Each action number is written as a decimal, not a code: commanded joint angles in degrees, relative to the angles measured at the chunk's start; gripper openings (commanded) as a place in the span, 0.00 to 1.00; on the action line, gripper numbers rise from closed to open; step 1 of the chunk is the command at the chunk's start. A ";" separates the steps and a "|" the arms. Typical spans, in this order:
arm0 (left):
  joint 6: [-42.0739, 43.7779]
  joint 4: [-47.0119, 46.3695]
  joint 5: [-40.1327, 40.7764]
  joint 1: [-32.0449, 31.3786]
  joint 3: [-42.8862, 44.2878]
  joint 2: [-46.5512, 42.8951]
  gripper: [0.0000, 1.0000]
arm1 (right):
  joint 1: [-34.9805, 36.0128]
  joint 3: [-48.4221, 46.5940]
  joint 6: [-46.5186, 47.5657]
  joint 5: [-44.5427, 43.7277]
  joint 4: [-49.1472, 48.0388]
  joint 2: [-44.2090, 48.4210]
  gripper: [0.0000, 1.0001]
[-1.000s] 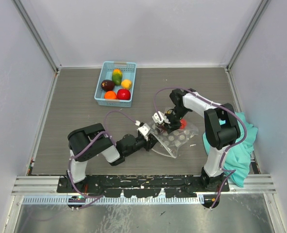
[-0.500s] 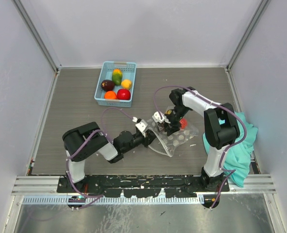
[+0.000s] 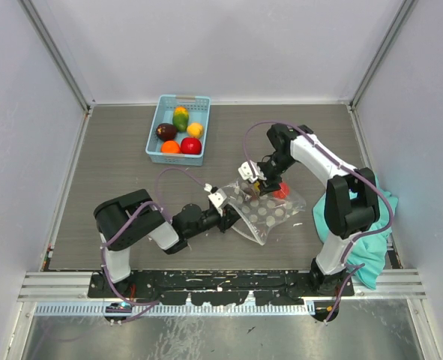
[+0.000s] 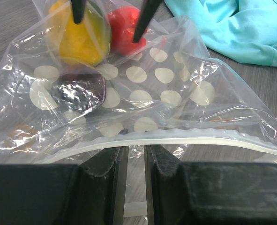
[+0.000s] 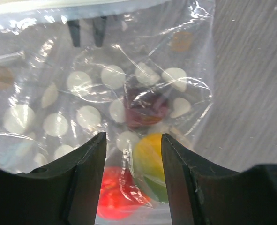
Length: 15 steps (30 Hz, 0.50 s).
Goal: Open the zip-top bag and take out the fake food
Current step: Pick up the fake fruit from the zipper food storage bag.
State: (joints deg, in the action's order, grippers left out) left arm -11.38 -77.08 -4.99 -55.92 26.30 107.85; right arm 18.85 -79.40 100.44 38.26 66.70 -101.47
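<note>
Fruit of glossy plastic (image 4: 79,35), yellow, red and dark purple, lay inside the clear white-dotted zip-top bag (image 3: 270,214) on the worktop (image 3: 131,187), at its end opposite the zip rim (image 4: 185,140), which the left claw (image 4: 132,154) pinched narrowly, the right claw (image 5: 133,140) spread wide just over them.

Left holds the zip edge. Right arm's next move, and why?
Probably lower the right gripper and close on the yellow plastic fruit: its jaws stand open over it, while the left gripper pinches the edge of the clear dotted zip-top bag.
</note>
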 commanded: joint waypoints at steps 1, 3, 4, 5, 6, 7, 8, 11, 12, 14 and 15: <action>0.26 -3.43 -1.67 0.19 0.71 -1.05 0.20 | 0.40 -4.51 6.39 -2.53 -0.88 -1.47 0.56; 0.31 -3.43 -1.71 0.17 0.93 -0.58 0.21 | 0.99 -5.55 7.69 -4.47 -0.85 -3.18 0.56; 0.33 -3.43 -1.75 0.12 1.02 -0.30 0.20 | 1.32 -6.20 7.63 -5.23 -1.01 -4.07 0.56; 0.36 -3.43 -1.77 0.17 1.16 -0.11 0.20 | 1.59 -6.82 7.49 -5.96 -1.04 -4.96 0.56; 0.34 -3.43 -1.82 0.18 1.31 0.13 0.20 | 1.79 -7.40 7.44 -6.52 -1.04 -5.77 0.55; 0.27 -3.43 -1.86 0.17 1.48 0.32 0.20 | 2.02 -7.89 7.41 -7.21 -1.04 -6.70 0.55; 0.31 -3.43 -1.86 0.14 1.61 0.57 0.20 | 2.17 -8.14 7.42 -7.79 -1.25 -7.18 0.55; 0.57 -3.43 -1.86 0.19 1.94 1.22 0.20 | 2.82 -8.15 7.43 -9.26 -1.77 -8.26 0.53; 0.71 -3.43 -1.91 0.13 2.05 1.41 0.20 | 3.02 -8.19 7.45 -9.66 -1.75 -8.61 0.53; 0.81 -3.43 -1.87 0.20 2.23 1.87 0.20 | 3.51 -8.37 6.88 -10.52 -1.87 -9.39 0.50; 0.94 -3.43 -1.81 0.14 2.29 1.98 0.20 | 3.59 -8.40 6.66 -10.70 -1.84 -9.77 0.48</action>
State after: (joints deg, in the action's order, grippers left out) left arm -11.31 -77.10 -6.31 -55.90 27.18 109.08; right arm 21.65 -85.52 106.45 29.80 64.73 -111.02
